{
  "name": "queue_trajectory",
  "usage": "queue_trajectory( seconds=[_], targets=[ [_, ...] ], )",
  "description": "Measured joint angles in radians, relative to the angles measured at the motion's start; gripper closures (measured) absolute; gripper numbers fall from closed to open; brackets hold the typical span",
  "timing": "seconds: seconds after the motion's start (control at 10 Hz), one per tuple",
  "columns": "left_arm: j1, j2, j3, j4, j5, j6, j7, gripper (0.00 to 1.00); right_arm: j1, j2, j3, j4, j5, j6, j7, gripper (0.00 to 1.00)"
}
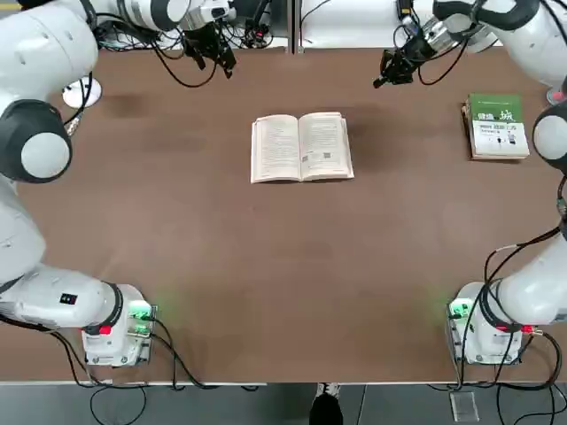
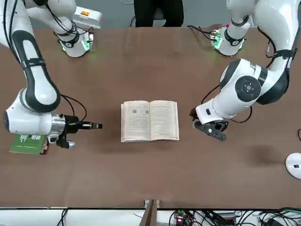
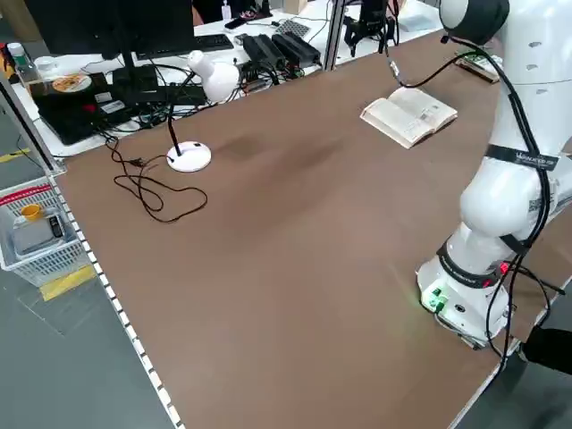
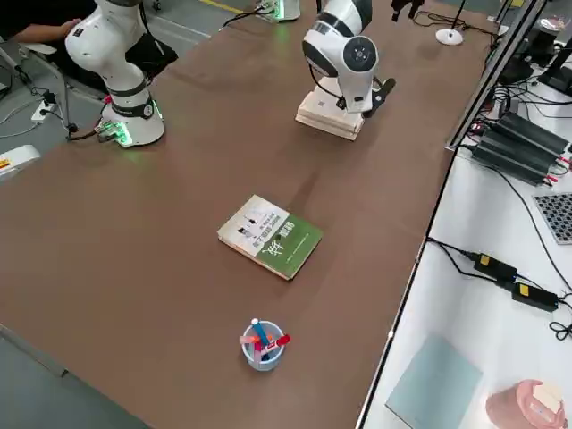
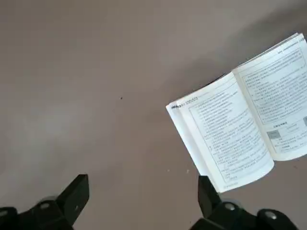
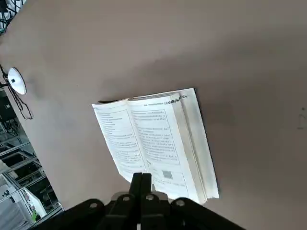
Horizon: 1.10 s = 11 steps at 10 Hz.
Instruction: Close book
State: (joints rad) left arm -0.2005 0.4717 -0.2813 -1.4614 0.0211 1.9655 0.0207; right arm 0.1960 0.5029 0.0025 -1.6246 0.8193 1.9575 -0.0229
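The book point(image 1: 301, 147) lies open and face up at the middle of the far half of the table, white text pages showing; its cover is hidden underneath. My left gripper point(image 1: 221, 60) hovers beyond the book's left side, apart from it, and its wrist view shows the fingers point(image 5: 76, 194) spread wide with bare table between them and the book point(image 5: 240, 124) off to one side. My right gripper point(image 1: 384, 78) hangs off the book's far right corner, shut on nothing, its fingertips point(image 6: 141, 183) pressed together just short of the open pages point(image 6: 153, 139).
A green-and-white covered book point(image 1: 496, 126) lies closed at the right edge of the table. A cup of pens point(image 4: 262, 344) stands near it. A white round-based device point(image 3: 189, 156) with a cable sits at the far left. Cables and equipment line the far edge.
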Motion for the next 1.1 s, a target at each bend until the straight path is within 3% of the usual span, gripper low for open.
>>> queue_trajectory(
  seconds=[0.5, 1.1],
  targets=[
    [-0.02, 0.038, 0.0, 0.0, 0.001, 0.051, 0.001, 0.0, 0.037, 0.049, 0.003, -0.064, 0.113, 0.061, -0.179, 0.99],
    [-0.04, 0.078, -0.001, 0.001, 0.047, 0.094, 0.005, 0.0, 0.1, 0.065, 0.007, -0.104, 0.198, 0.212, -0.24, 0.99]
  ],
)
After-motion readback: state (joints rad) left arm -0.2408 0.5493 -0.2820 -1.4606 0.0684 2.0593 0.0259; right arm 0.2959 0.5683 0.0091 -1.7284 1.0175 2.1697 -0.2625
